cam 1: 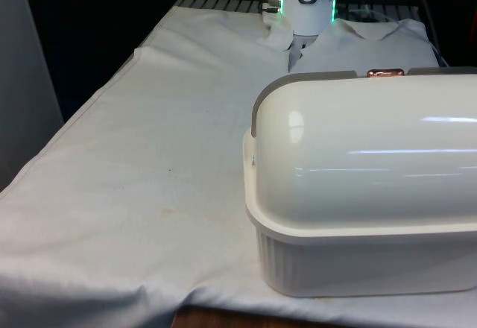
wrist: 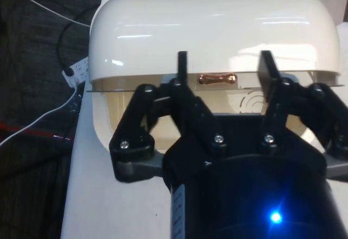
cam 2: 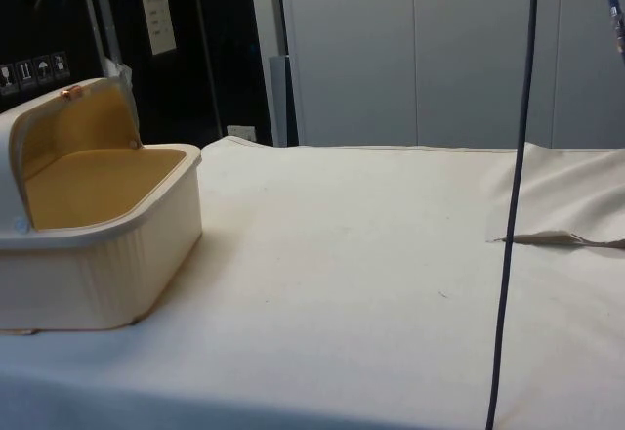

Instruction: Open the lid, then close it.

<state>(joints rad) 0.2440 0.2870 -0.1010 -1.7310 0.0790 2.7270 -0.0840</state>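
White cloth [cam 2: 371,254] covers tabletop; dark cabinets behind. Cream bread box [cam 1: 358,261], lid [cam 1: 358,142] rolled back, copper handle [wrist: 217,79]. Tool [wrist: 224,68] spread apart, gripping nothing.

Table [cam 2: 391,283] under white cloth [cam 1: 134,194]. Bread box [cam 1: 358,253] sits directly on cloth, just ahead of claw [wrist: 223,68], lid [cam 2: 68,122] rolled back.

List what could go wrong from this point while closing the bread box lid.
1. The gripper is open with the copper handle still well away from its fingers; shutting off-centre could let the small handle slip.
2. The lid is rolled back, leaving the bread box open; a pull off its arc might jam it.
3. The box sits near the table edge on a loose cloth, so pulling may drag it.
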